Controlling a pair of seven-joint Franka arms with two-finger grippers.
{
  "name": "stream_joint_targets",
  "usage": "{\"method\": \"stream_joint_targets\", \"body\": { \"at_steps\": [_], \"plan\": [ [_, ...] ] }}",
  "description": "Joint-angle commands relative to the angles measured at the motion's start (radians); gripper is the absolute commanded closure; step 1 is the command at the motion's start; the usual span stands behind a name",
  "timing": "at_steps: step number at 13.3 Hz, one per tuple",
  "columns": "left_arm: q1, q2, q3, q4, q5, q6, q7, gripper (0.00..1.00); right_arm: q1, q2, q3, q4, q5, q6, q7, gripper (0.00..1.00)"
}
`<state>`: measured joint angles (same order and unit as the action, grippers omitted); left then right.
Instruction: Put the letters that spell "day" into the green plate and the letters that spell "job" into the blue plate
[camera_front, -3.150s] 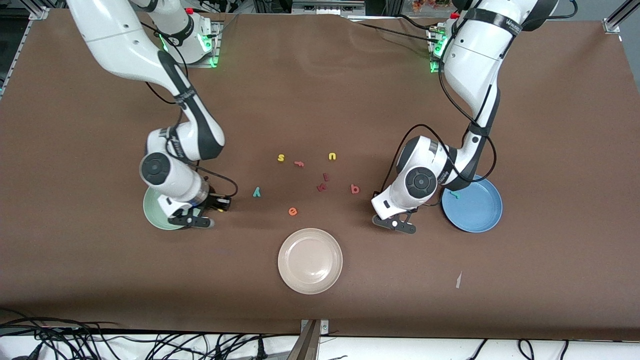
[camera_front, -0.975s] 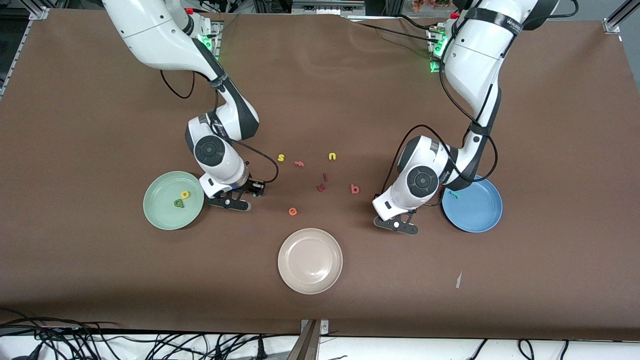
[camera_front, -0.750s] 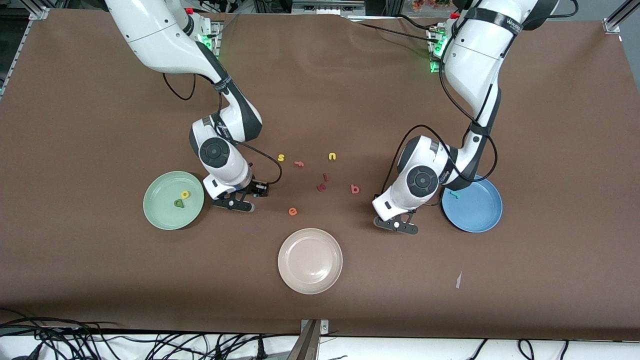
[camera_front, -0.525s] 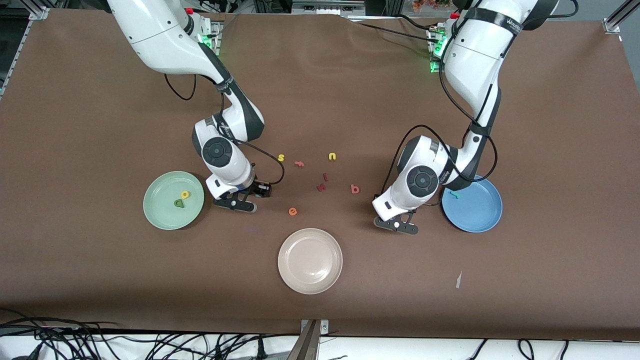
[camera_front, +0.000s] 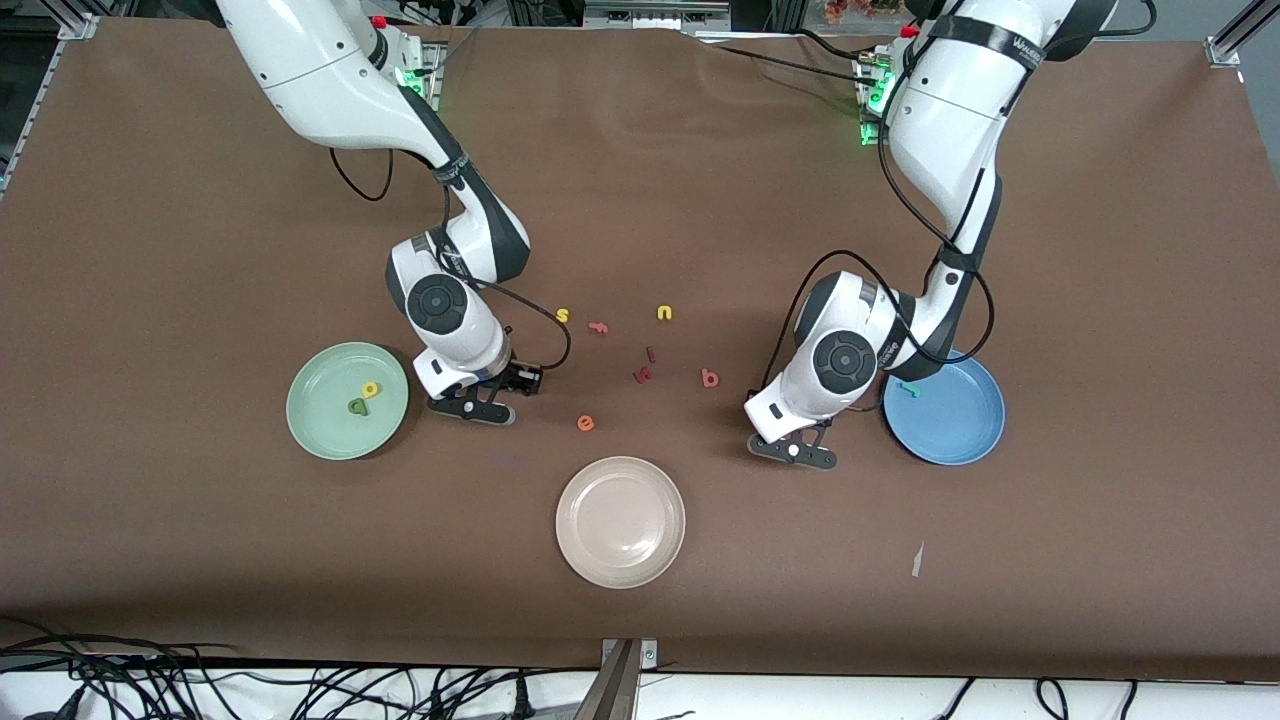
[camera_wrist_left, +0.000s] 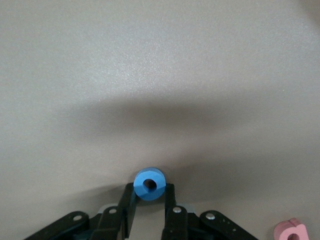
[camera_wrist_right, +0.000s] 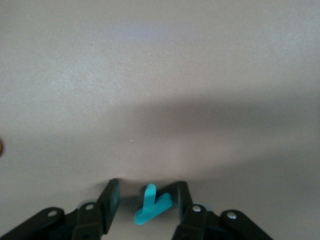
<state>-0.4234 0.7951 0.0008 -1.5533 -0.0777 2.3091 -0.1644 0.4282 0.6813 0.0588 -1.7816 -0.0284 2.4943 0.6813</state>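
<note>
My right gripper (camera_wrist_right: 146, 192) is open, low over the table beside the green plate (camera_front: 347, 400). The teal "y" (camera_wrist_right: 152, 205) lies flat between its fingers and is hidden under that hand in the front view. A yellow letter (camera_front: 370, 389) and a dark green letter (camera_front: 357, 405) lie in the green plate. My left gripper (camera_wrist_left: 149, 190) is shut on the blue ring "o" (camera_wrist_left: 149, 183), low over bare table between the salmon "b" (camera_front: 709, 377) and the blue plate (camera_front: 950, 425). A teal hooked letter (camera_front: 907, 388) lies in the blue plate.
A beige plate (camera_front: 620, 521) sits nearer the front camera, mid-table. Loose letters lie between the arms: a yellow "s" (camera_front: 562, 315), a pink "f" (camera_front: 598, 326), a yellow "u" (camera_front: 664, 313), dark red letters (camera_front: 645, 370) and an orange "e" (camera_front: 585, 423). A paper scrap (camera_front: 917, 560) lies near the blue plate.
My right arm has left the green plate, where two letters now lie, and has come over the "y", edging a little further in the last second. The left arm has not moved.
</note>
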Motion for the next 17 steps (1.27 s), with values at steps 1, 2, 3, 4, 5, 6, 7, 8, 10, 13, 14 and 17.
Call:
{"method": "stream_joint_targets", "body": {
  "at_steps": [1,2,3,4,5,6,7,8,10,13,14,17],
  "plan": [
    [-0.002,0.004,-0.001,0.018,0.016,-0.002,-0.018,0.80,0.009,0.024,-0.005,0.011,-0.022,0.023,0.024,0.46],
    [0.000,0.004,-0.001,0.019,0.018,-0.002,-0.018,0.80,0.009,0.021,-0.005,0.004,-0.022,0.021,0.026,0.46],
    [0.000,0.004,-0.001,0.019,0.016,-0.004,-0.018,0.83,0.009,0.021,-0.005,0.001,-0.022,0.023,0.026,0.46],
    [0.000,0.004,-0.001,0.019,0.016,-0.004,-0.018,0.84,0.009,0.021,-0.005,-0.002,-0.022,0.023,0.029,0.47],
    [0.000,0.004,-0.001,0.019,0.018,-0.004,-0.018,0.84,0.009,0.021,-0.005,-0.005,-0.024,0.023,0.032,0.49],
    [0.000,0.004,-0.001,0.019,0.018,-0.005,-0.018,0.85,0.009,0.021,-0.005,-0.010,-0.024,0.025,0.032,0.51],
    [0.000,0.003,-0.001,0.021,0.019,-0.005,-0.017,0.85,0.009,0.021,-0.005,-0.012,-0.024,0.026,0.032,0.53],
    [0.002,0.001,-0.001,0.021,0.025,-0.008,-0.015,0.85,0.009,0.023,-0.005,-0.013,-0.024,0.026,0.032,0.57],
    [0.015,-0.008,0.004,0.033,0.030,-0.042,0.008,0.85,0.009,0.021,-0.005,-0.021,-0.024,0.029,0.032,0.61],
    [0.064,-0.045,0.005,0.042,0.030,-0.123,0.138,0.85,0.009,0.024,-0.005,-0.041,-0.025,0.070,0.032,0.70],
    [0.093,-0.060,0.010,0.041,0.032,-0.152,0.188,0.85,0.007,0.024,-0.005,-0.048,-0.025,0.080,0.032,0.76],
    [0.182,-0.115,0.008,-0.009,0.038,-0.178,0.365,0.85,0.006,0.024,-0.005,-0.052,-0.025,0.083,0.030,0.86]
  ]
}}
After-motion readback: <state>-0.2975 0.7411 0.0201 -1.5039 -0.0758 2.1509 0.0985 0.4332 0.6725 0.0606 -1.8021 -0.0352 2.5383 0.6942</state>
